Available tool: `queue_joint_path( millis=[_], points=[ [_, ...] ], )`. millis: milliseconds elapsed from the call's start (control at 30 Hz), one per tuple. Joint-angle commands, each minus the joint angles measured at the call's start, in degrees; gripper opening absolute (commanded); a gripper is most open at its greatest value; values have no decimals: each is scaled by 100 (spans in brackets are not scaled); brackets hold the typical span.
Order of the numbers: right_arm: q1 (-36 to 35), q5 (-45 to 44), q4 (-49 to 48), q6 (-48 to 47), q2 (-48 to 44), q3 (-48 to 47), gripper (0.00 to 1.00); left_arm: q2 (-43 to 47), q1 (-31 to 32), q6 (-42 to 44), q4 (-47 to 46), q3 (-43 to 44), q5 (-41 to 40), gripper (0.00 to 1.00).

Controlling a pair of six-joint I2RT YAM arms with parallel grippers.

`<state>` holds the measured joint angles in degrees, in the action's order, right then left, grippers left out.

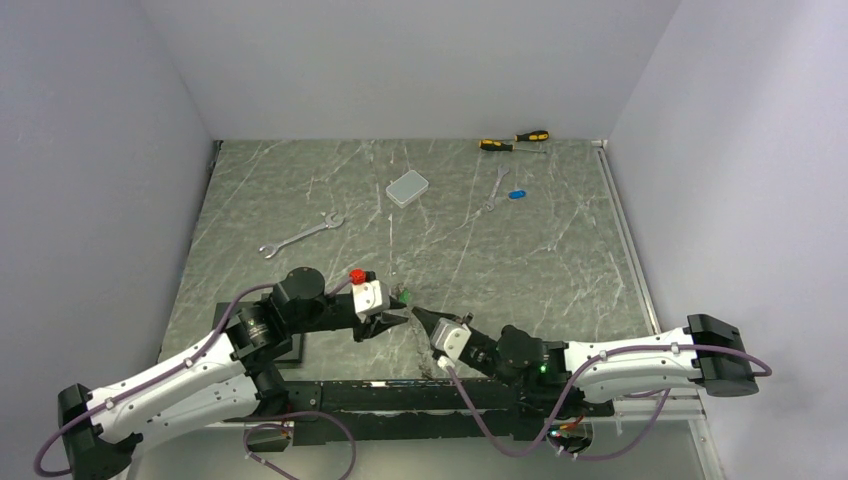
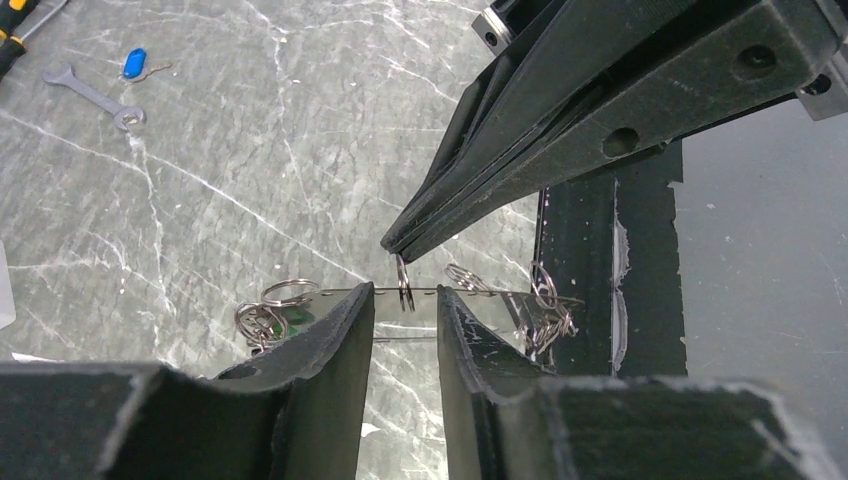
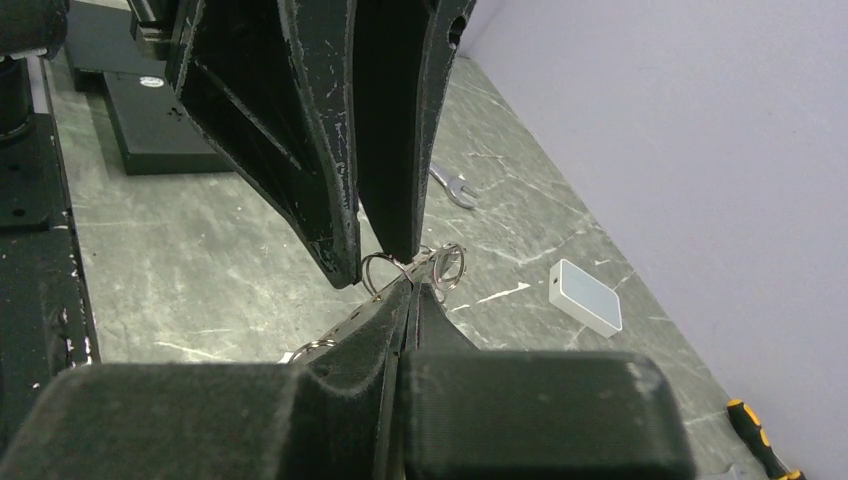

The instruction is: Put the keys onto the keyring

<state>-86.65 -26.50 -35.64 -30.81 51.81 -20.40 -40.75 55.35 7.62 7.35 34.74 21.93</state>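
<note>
Top external: the left gripper (image 1: 398, 322) and right gripper (image 1: 420, 314) are meeting tip to tip over the near part of the table (image 1: 300, 180). The green key (image 1: 403, 295) is showing just beyond the left gripper's tips. The blue key (image 1: 516, 195) is lying flat, well apart from the left gripper, toward the far right. The keyring is reading too fine to resolve here. Left wrist: the keyring (image 2: 500, 296) is running as a thin silvery strand across the left gripper's fingertips (image 2: 360, 300). Its long axis is lying crosswise to the fingers and reaching past both of them, with small rings bunching at each end. The left fingers are standing a narrow gap apart. Whether they are pinching the strand or only touching it, I cannot tell. The right gripper is entering from above and to the right of the left gripper. Its jaws are clenching a small wire ring (image 2: 403, 285), which is hanging upright on the strand midway across the gap. A green patch is showing just outside the left gripper's left finger. Right wrist: the right gripper's fingers are pressing together, tips touching the strand directly under the left gripper's tips. Small rings are standing on edge on either side of the contact.
</note>
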Motion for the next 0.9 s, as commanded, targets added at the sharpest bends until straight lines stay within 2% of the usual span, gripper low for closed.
queue_joint_path(
  millis=[0,233,367,467,667,733,867],
  points=[
    [30,20,-426,84,-27,-299,0,15,36,-138,-284,43,127,33],
    [26,79,-459,109,-22,-282,0,-108,36,-122,-393,15,153,24],
    [26,106,-470,134,-38,-263,0,-189,38,-71,-348,63,173,13],
    [26,148,-457,149,-72,-232,0,-221,34,-18,-291,108,174,1],
    [26,520,-203,259,-309,-119,0,-178,36,91,-214,137,171,0],
    [61,735,-9,349,-439,-104,10,-132,37,142,-192,147,163,0],
    [230,1096,399,633,-633,-139,23,-29,37,245,-150,176,120,0]
  ],
)
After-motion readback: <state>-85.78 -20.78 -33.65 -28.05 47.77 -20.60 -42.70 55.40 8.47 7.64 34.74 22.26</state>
